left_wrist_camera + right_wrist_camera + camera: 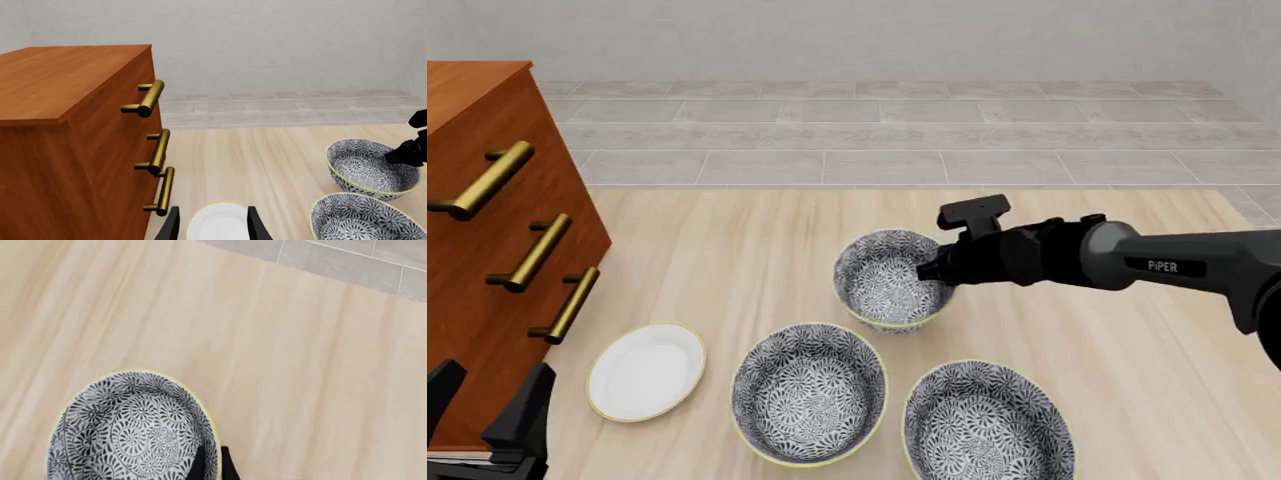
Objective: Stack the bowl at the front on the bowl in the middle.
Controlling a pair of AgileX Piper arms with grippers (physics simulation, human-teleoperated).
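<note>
Nearest my camera sits the left tool [485, 402], idle at the bench's near corner with its fingers spread wide and nothing between them. By size, the wooden drawer chest [467, 130] stands at the left of the bench [721, 250].

Then come three matching bowls. The one farthest forward I take to be the bowl at the front [888, 285]. The right tool [936, 270] has its fingers pinched on that bowl's right rim, one inside the wall and one outside. I cannot tell whether the bowl is raised off the bench yet. The bowl in the middle [810, 392] sits nearer me and to the left, holding nothing. A third bowl [988, 422] is just beside it on the right. Smallest is the white plate [647, 370], by the chest.

I judge the grasp made; the lift, the carry toward me and the drop-in are left.
</note>
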